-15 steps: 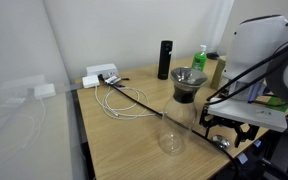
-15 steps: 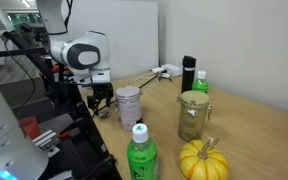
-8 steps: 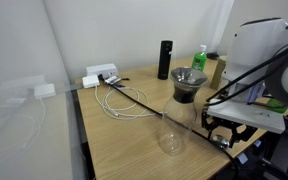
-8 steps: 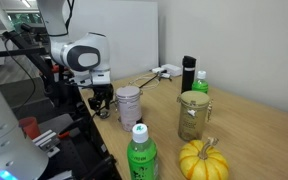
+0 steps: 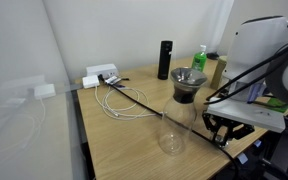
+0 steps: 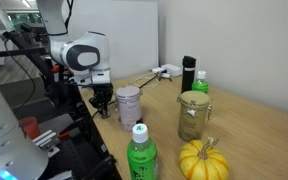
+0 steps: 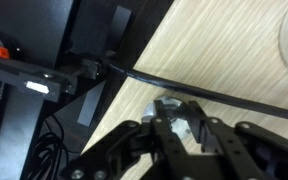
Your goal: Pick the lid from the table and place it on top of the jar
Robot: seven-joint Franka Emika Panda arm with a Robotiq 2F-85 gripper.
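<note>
The lid (image 7: 172, 106) lies flat on the bench (image 7: 229, 45) at its very edge, just beside a black cable (image 7: 199, 88) that crosses the wood. In the wrist view the fingers (image 7: 152, 124) stand close on either side of the disc, low over it. Whether they are already pressed onto its rim or a little short of it I cannot tell.

The step in hand looks like the grasp itself: the gripper (image 5: 224, 130) is down at the bench edge, and the lid is not yet lifted. Next it would need a firm pinch on a thin, slippery rim, then a lift clear of the cable and a carry across to the jar (image 5: 173, 126).

In both exterior views the lid is visible between the gripper's fingers. A dark dripper (image 5: 188, 79) shows at the jar's top; whether it sits in the mouth is unclear
</note>
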